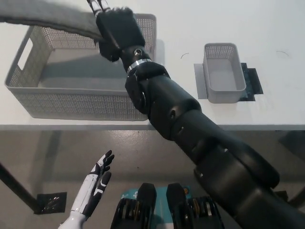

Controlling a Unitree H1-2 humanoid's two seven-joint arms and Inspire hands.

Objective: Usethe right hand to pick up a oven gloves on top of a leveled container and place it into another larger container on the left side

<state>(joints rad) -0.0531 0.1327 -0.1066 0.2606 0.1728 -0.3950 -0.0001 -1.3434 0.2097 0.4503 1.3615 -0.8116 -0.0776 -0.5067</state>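
The oven glove (47, 19) runs off the picture's top left; my arm hides the large basket's (28, 98) right end.

The grey glove (47, 20) hangs stretched out flat over the big grey basket (71, 102) at the desk's left.

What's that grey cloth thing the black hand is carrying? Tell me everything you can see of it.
The oven glove looks like a long, flat piece of soft grey fabric, somewhat blurred. It hangs in the air, stretched from the picture's upper left edge to the black right hand, which grips its right end. It lies nearly level, sloping slightly down toward the hand, above the back rim of the large mesh basket. Whether it touches that rim cannot be told. Its far left end is cut off.
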